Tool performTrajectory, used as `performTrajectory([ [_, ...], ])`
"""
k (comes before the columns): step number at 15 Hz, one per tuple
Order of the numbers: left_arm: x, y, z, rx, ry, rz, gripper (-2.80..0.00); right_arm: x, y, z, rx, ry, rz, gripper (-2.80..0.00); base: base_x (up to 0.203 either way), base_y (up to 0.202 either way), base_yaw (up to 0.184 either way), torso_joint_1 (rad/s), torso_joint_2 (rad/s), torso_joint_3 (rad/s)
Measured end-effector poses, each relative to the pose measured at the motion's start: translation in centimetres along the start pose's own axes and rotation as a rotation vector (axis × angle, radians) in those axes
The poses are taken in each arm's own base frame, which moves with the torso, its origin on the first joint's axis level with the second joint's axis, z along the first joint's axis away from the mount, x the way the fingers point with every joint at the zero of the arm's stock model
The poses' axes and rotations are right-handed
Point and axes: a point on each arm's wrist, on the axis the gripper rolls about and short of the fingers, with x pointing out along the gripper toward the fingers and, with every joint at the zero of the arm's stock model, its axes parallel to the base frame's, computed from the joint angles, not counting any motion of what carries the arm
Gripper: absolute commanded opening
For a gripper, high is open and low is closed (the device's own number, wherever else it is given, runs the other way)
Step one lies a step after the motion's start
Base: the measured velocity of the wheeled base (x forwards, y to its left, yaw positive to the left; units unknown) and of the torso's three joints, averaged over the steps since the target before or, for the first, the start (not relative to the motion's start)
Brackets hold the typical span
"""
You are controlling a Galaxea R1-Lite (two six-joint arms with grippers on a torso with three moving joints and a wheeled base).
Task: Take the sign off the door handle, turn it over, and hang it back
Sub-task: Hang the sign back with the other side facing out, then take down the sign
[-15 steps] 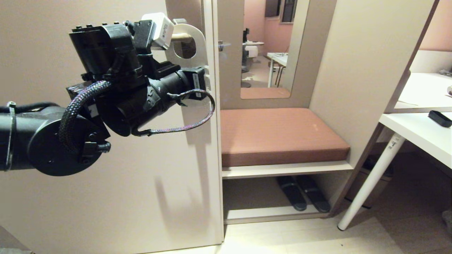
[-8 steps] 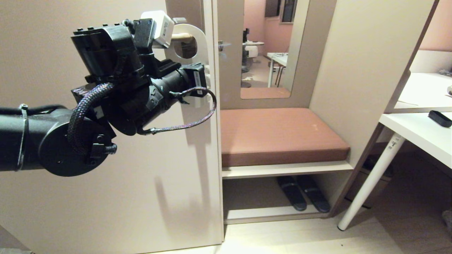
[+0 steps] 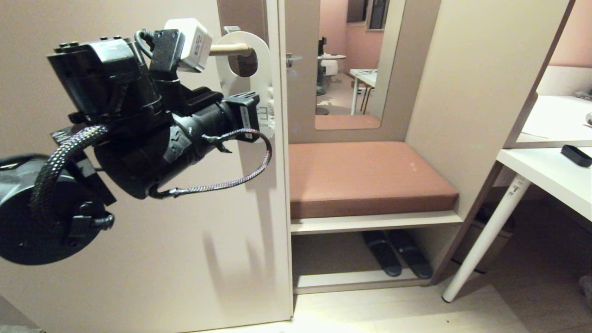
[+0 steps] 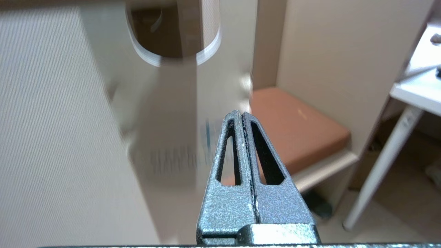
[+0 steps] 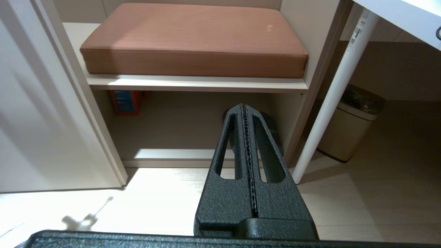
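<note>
Sign hangs white face out in the upper centre of the head view, long axis vertical, its hole over the door handle, which runs level across the frame toward the upper left. Left claw has its fingers pressed together, nothing visibly between them; the wrist view places the tips beside the sign's lower half, well under the hole, contact unclear. Right claw, also together and empty, points at the floor below the cushioned shelf, so the left is nearer.
</note>
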Motion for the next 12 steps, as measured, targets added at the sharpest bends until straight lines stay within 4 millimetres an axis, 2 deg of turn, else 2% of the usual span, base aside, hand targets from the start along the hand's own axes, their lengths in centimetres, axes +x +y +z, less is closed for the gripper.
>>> performTrajectory([
  [8,-6.9,1.0,-1.4,0.012,0.064,0.008,-2.8,0.0,0.0,0.0,0.001,0.0,0.0,-2.8,0.0,0.0,0.0,0.0,0.0,0.0],
  [12,-8.9,2.9,-1.1,0.019,0.045,0.079,-2.8,0.0,0.0,0.0,0.001,0.0,0.0,-2.8,0.0,0.0,0.0,0.0,0.0,0.0],
])
